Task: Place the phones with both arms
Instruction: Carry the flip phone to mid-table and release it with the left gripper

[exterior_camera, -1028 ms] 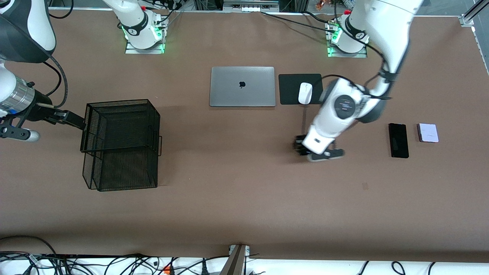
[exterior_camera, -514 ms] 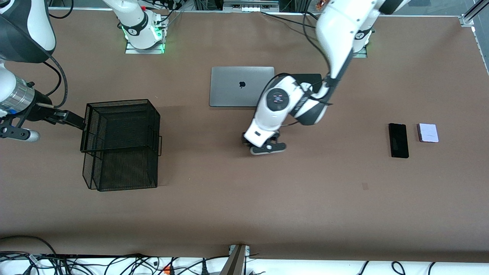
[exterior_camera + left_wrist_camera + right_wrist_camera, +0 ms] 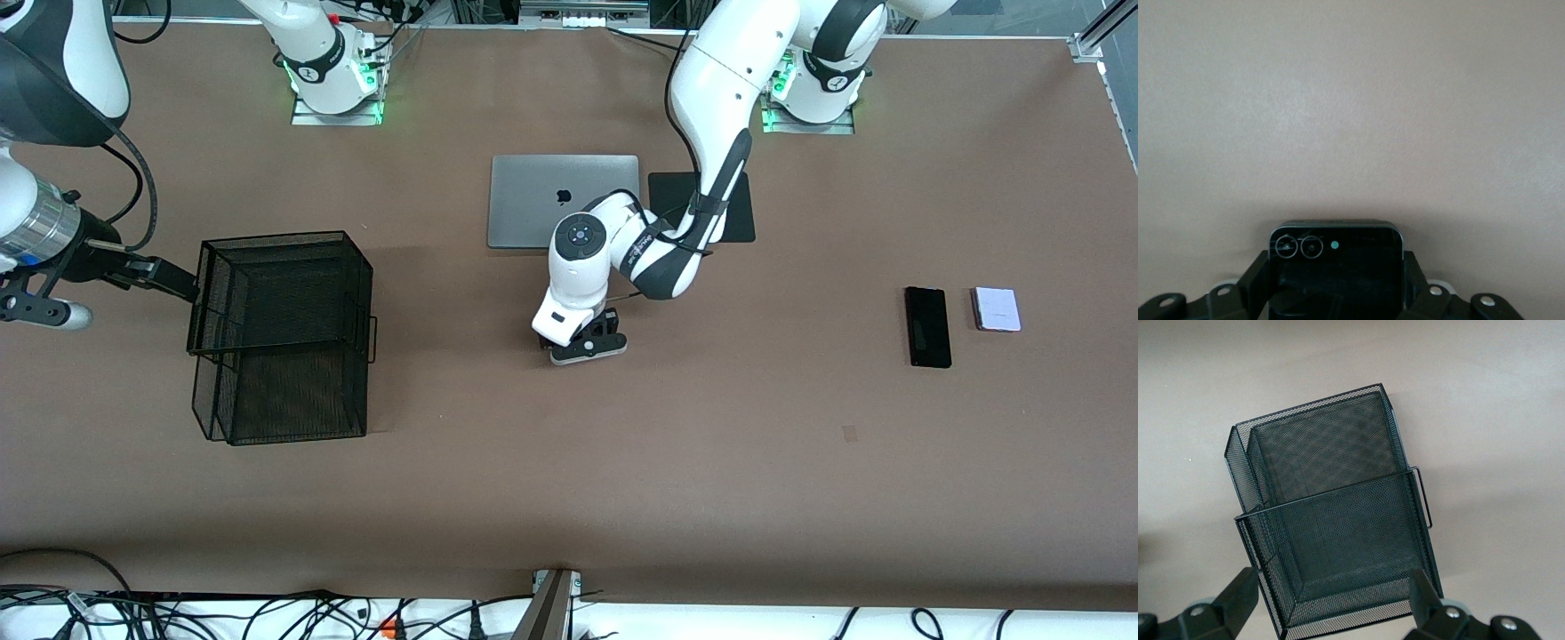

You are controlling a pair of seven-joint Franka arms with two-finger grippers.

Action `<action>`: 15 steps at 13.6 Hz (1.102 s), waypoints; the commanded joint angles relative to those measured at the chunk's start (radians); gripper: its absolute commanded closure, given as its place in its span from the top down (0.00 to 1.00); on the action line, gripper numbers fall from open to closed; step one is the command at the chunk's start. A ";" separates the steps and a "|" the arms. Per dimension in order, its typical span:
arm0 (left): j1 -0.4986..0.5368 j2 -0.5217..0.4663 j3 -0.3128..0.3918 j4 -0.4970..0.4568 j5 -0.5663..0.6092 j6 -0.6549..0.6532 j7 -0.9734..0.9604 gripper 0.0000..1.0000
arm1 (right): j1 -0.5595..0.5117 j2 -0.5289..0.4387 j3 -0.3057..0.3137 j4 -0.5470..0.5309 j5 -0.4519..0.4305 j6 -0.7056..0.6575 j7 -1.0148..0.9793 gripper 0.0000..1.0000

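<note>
My left gripper [image 3: 582, 347] hangs low over the bare table between the laptop and the front camera, shut on the small black folded phone [image 3: 1337, 257]. In the left wrist view the gripper [image 3: 1335, 277] pinches that phone by its two sides, camera rings up. The long slim black phone [image 3: 927, 326] and the pale lilac-white phone [image 3: 996, 309] lie side by side toward the left arm's end. My right gripper [image 3: 164, 276] waits at the black mesh basket [image 3: 280, 338]. It [image 3: 1330, 590] is open, fingers wide and high above the table.
A closed grey laptop [image 3: 533, 200] and a black mouse pad [image 3: 725, 222] lie close to the arms' bases; the left arm covers part of both. Cables run along the table's edge nearest the front camera.
The left arm has swung with the black folded phone from beside the mouse pad toward the right arm's end, stopping near the laptop. The right arm and the basket have not moved.
</note>
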 commanded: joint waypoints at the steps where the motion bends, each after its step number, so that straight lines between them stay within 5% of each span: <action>1: -0.006 0.026 0.020 0.047 0.008 -0.011 -0.011 1.00 | -0.009 -0.005 0.006 0.007 0.006 -0.015 -0.002 1.00; 9: 0.066 -0.147 0.037 -0.020 0.008 -0.173 0.085 1.00 | -0.009 -0.013 -0.005 0.007 0.006 -0.039 -0.006 1.00; 11: 0.089 -0.210 0.037 -0.113 0.009 -0.181 0.147 1.00 | 0.000 -0.016 0.009 0.007 0.006 -0.090 0.003 1.00; 15: 0.183 -0.373 0.037 -0.356 0.009 -0.170 0.381 1.00 | 0.037 0.016 0.133 0.009 0.057 -0.095 0.021 1.00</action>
